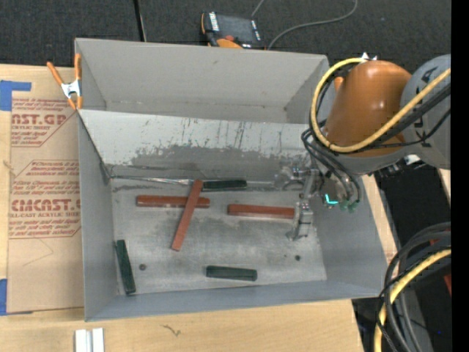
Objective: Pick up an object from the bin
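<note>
The gripper [299, 201] hangs low at the right side of the bin [198, 79], its fingers [301, 226] spread apart and clasping nothing. A red bar [258, 212] lies flat with its right end between them, the rest running off to their left. Farther left two crossed bars [187, 213] lie, and a green bar [231, 273] lies well apart on their near side.
</note>
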`<state>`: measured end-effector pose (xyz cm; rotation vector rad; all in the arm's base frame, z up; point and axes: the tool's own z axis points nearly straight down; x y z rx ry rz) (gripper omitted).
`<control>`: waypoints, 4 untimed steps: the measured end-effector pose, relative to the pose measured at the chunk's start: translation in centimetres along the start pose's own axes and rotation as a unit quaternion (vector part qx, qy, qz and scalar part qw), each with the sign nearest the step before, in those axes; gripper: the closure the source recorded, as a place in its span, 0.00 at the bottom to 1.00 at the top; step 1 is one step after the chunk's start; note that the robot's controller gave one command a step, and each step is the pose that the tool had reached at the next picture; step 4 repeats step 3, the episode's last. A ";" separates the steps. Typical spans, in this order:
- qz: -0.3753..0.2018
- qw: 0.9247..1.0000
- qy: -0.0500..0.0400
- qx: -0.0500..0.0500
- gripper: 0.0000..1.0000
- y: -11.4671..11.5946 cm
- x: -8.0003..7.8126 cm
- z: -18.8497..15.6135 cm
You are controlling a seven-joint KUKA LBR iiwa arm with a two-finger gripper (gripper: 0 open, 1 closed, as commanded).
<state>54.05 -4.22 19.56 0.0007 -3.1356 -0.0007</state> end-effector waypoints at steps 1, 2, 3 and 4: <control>-0.095 0.996 -0.002 0.000 0.00 -1.7 -4.0 13.0; -0.094 0.996 -0.005 0.000 1.00 -1.7 -4.1 12.5; -0.195 0.981 -0.008 0.002 1.00 -4.1 -3.6 -1.8; -0.195 0.981 -0.008 0.002 1.00 -4.1 -3.6 -1.8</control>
